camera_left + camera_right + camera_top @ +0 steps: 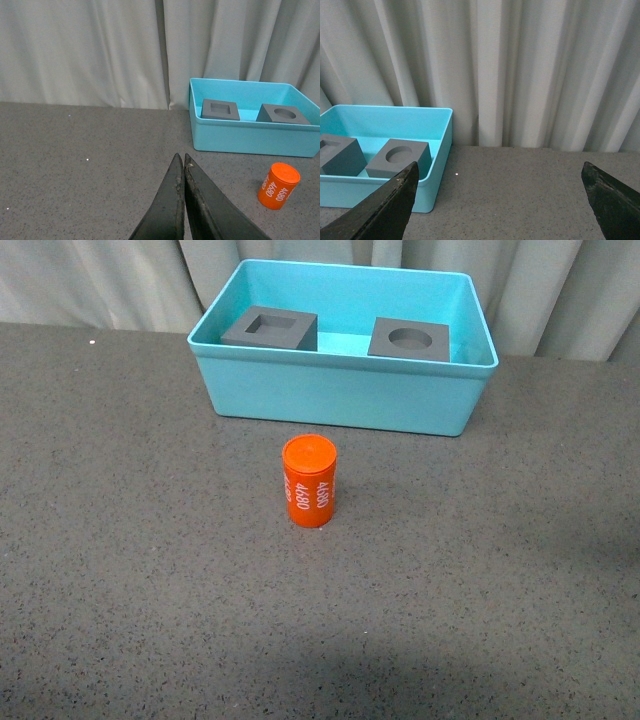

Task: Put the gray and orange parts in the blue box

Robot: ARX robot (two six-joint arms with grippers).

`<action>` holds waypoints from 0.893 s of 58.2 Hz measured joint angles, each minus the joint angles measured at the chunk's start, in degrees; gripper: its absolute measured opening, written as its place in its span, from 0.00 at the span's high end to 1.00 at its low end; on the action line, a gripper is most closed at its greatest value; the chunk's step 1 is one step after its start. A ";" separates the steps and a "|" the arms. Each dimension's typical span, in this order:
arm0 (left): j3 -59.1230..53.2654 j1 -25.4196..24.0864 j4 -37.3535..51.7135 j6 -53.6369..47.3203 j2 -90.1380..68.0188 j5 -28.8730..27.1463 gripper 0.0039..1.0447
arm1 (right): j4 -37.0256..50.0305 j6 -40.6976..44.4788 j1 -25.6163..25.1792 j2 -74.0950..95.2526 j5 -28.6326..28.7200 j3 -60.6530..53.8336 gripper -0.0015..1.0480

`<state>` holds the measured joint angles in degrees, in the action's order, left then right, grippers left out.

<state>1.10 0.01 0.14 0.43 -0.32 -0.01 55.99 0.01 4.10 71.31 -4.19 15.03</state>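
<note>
Orange cyl [309, 482] upright outside blue box [340, 390], near clenched L tool [181, 159], not touching. R tool [500, 167] spread wide, empty.

In the front view the box [340, 390] hides the lower sides of the square-recess cube [268, 328] and round-recess cube [409, 340] behind its near wall; picture edges cut off the box, square-recess cube and right fingers [385, 210] in the right wrist view, the left fingers [167, 210] in the left.

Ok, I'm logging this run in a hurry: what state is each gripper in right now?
Left gripper: shut, holding nothing.
Right gripper: open, holding nothing.
</note>
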 joint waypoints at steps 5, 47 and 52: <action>0.00 0.00 -0.02 0.00 0.02 0.00 0.97 | 0.00 0.00 0.00 0.04 0.00 0.00 0.09; -0.02 0.00 -0.02 -0.15 0.11 0.00 0.06 | -36.94 14.32 10.10 17.94 24.44 28.11 0.09; 0.00 0.00 -0.02 -0.15 0.09 0.00 0.06 | -40.22 16.59 11.28 21.55 27.85 32.28 0.09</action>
<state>1.10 0.01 0.12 0.27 -0.23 -0.01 15.77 16.60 15.38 92.86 23.66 47.31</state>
